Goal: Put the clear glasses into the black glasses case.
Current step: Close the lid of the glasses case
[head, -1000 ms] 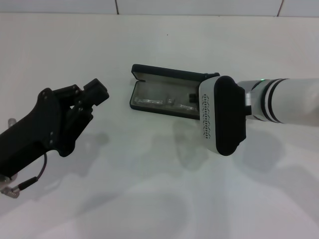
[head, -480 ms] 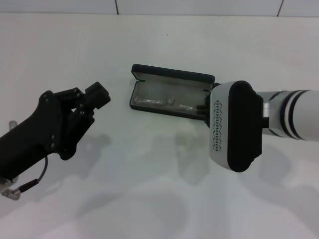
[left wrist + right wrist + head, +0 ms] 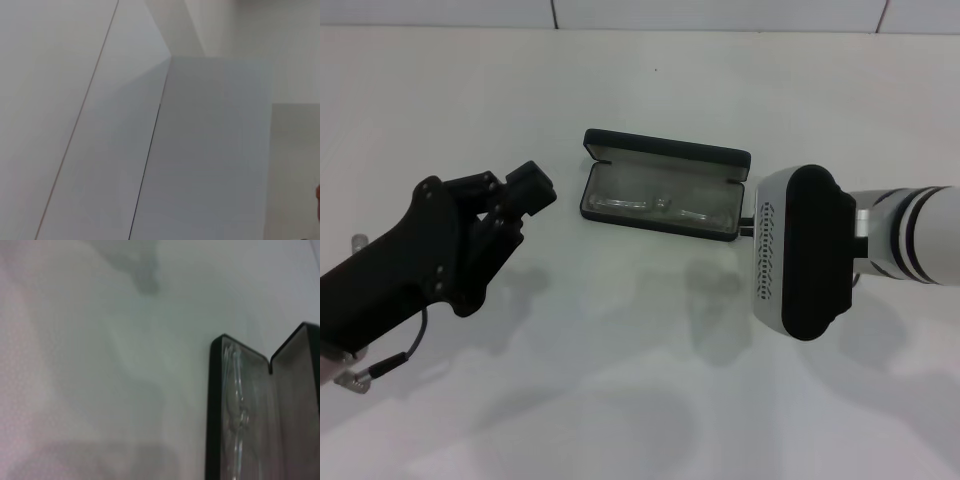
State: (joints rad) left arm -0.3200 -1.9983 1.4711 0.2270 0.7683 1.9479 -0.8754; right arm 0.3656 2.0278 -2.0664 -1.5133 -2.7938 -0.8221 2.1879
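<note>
Clear glasses (image 3: 655, 205) lying inside open black glasses case (image 3: 665, 160), mid-table. Right gripper (image 3: 748, 224) just right of case, finger state cannot tell. Left gripper (image 3: 525, 190) left, apart, empty, opening unclear. Placing apparently done; next likely closing lid.

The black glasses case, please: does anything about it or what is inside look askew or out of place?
Nothing stands out. The black glasses case lies open and flat on the white table, and the clear glasses lie lengthwise inside its tray, nothing sticking over the rim. Both claws are clear of it: left claw, right claw.
</note>
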